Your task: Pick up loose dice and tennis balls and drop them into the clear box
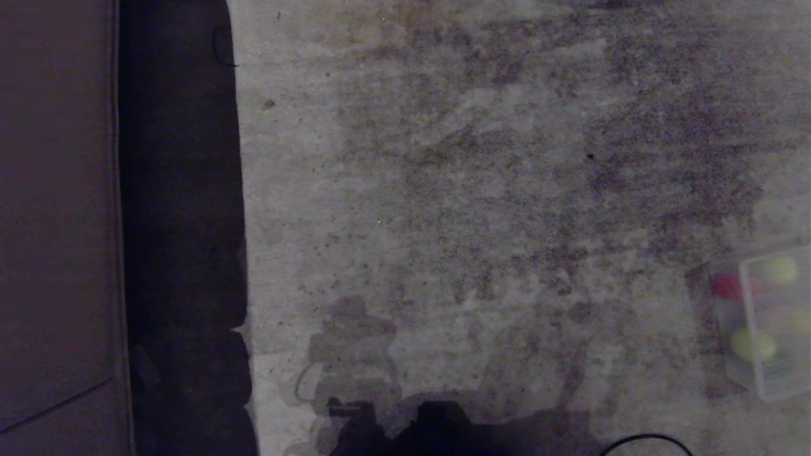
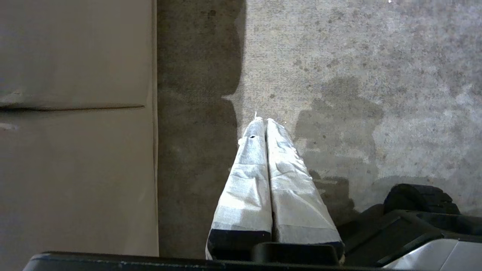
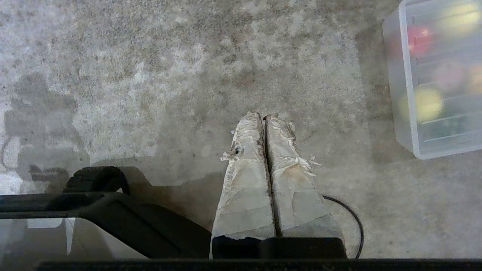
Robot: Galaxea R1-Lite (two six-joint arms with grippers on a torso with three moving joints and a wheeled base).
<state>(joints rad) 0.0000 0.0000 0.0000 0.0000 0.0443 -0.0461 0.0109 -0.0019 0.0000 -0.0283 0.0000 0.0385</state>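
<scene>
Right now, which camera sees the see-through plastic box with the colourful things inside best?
The right wrist view: the clear plastic box is large there, with blurry red, yellow and green shapes showing through its wall. The head view shows it smaller and dimmer at its right edge, partly cut off. The left wrist view misses it entirely.

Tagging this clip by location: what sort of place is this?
Probably a workshop or garage: bare stained concrete floor, a flat tan panel along one edge, and the clear box set straight on the ground.

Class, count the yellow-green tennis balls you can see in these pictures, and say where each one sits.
2. One tennis ball lies in the clear box's far end, the other ball nearer. More may be hidden beyond the edge.
</scene>
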